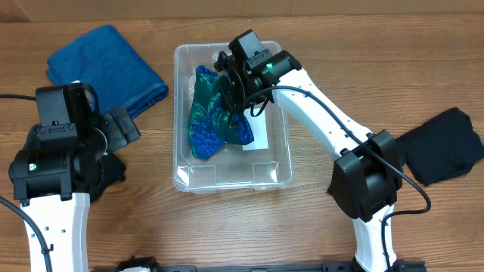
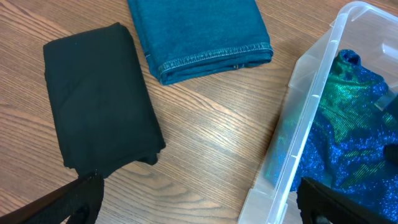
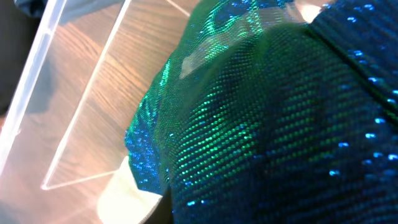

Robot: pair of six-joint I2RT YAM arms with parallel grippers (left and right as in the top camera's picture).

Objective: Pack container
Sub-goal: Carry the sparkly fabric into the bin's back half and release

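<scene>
The clear plastic container (image 1: 234,183) stands mid-table, and its wall shows in the left wrist view (image 2: 292,143) and the right wrist view (image 3: 68,93). A shiny green-blue sequin cloth (image 1: 212,125) hangs bunched inside it, over the white label (image 1: 259,136). My right gripper (image 1: 236,94) is down in the container and shut on the top of this cloth. The cloth (image 3: 267,124) fills the right wrist view and hides the fingers. My left gripper (image 2: 199,208) is open and empty above the table, just left of the container.
A folded blue denim cloth (image 1: 106,64) lies at the far left. A folded black cloth (image 2: 99,93) lies under my left arm. Another black cloth (image 1: 442,147) lies at the right edge.
</scene>
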